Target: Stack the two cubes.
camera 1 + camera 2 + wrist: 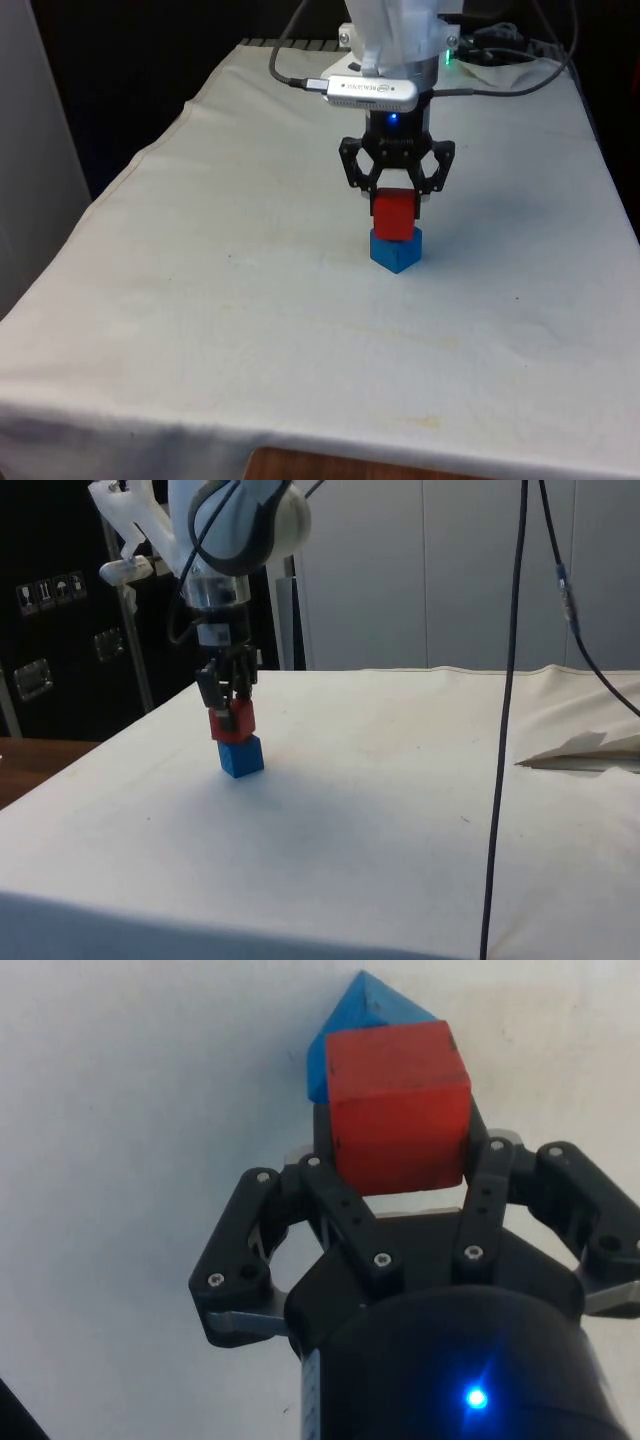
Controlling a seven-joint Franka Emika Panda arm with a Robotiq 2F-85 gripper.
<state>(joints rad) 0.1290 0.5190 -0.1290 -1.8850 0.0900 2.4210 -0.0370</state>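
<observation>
Caught at the placing step: claw [397, 205] clamped on the red cube [393, 215], set down atop the blue cube [396, 250] on the table [200, 300], turned askew to it; next, probably, needed opening and lifting straight up.

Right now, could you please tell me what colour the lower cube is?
Blue: the lower cube, clearest in the front view.

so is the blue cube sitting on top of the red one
No, the red cube is on top of the blue cube, with the end effector shut on the red one.
</observation>
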